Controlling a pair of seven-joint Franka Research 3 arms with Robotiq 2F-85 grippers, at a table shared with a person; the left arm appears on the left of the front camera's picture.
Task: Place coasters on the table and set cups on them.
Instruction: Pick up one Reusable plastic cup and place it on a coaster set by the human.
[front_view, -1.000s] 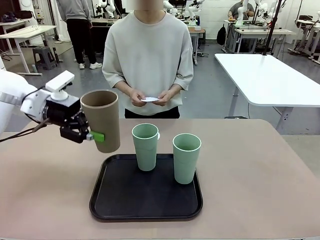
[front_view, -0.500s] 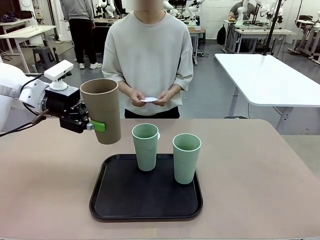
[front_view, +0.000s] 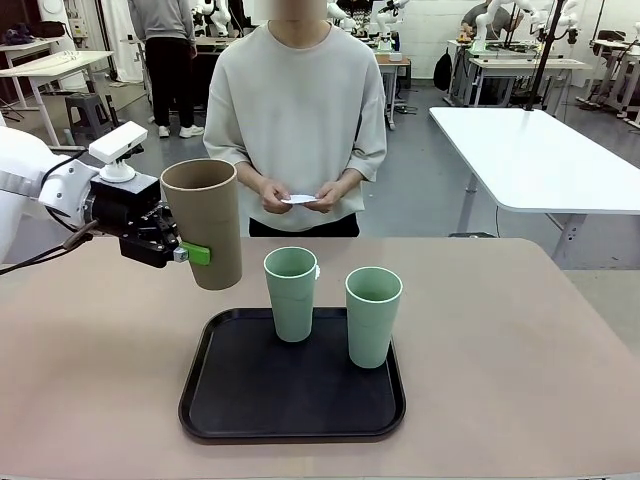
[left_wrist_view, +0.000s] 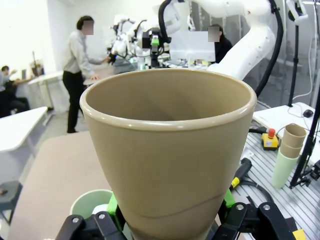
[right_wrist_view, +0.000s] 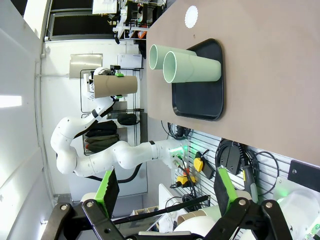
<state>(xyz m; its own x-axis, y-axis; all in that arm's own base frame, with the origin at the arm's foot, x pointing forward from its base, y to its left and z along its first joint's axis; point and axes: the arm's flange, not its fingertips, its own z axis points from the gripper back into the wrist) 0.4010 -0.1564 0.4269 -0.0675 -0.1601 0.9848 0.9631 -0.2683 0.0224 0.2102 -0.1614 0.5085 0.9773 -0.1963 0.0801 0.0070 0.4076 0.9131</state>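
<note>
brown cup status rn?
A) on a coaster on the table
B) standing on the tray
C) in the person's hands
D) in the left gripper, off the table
D: the left gripper is clamped on the lower part of the brown cup, holding it upright in the air, left of the black tray.

This is a robotics laboratory. A glossy white worktable (front_view: 540, 150) stands at the right of the front view, with a white desk (front_view: 50, 65) at the upper left. A yellow box with a red stop button (left_wrist_view: 270, 140) sits at the lower right of the left wrist view. A white robot arm (right_wrist_view: 95, 160) fills the left of the right wrist view.
</note>
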